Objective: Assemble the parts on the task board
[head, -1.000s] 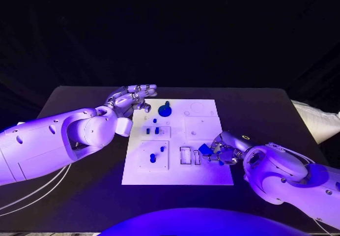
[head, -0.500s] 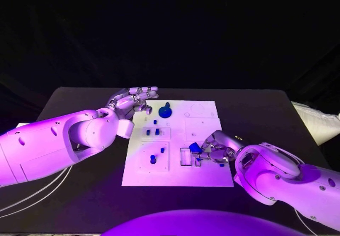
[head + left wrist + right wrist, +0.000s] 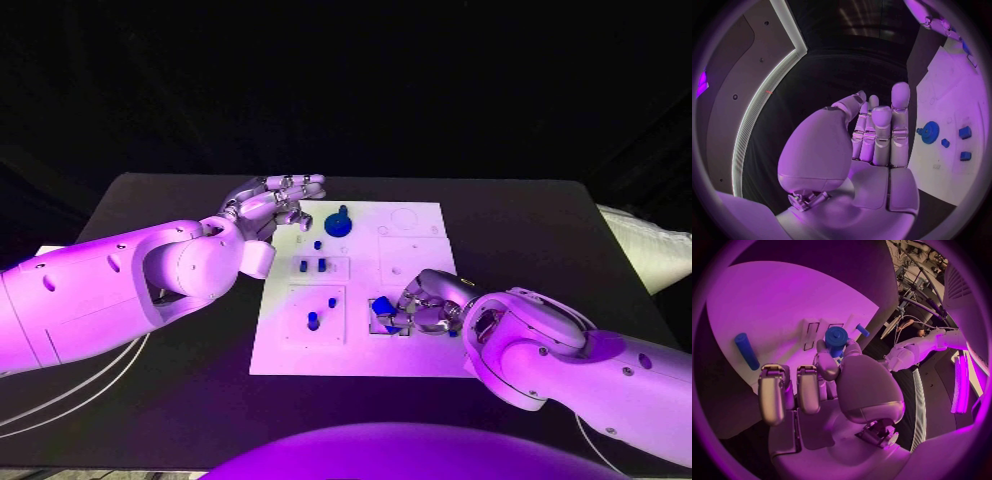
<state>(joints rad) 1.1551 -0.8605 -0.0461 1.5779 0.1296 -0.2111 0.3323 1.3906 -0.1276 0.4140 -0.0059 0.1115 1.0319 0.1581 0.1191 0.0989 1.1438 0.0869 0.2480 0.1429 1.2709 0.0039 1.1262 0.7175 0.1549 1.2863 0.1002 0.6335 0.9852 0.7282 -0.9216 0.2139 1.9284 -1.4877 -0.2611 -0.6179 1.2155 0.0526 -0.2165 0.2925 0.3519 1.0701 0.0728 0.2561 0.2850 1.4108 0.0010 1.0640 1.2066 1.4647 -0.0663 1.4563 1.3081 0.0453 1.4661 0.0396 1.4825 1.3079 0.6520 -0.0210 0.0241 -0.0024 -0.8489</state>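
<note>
Right hand [image 3: 423, 308] pinches a blue part [image 3: 836, 336] over the task board [image 3: 418, 355].

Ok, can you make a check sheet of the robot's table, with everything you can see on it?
Surface: black table, bare around the board.
Job's things: white task board mid-table; blue gear-like part at its far end; small blue parts standing in it.
Clutter: nothing seen.
Hands: left hand holds nothing, fingers apart, beside the board's far corner; right hand grips a blue part over the board's near slots.
Cables: white cables under the left arm.
Surroundings: dark.
</note>
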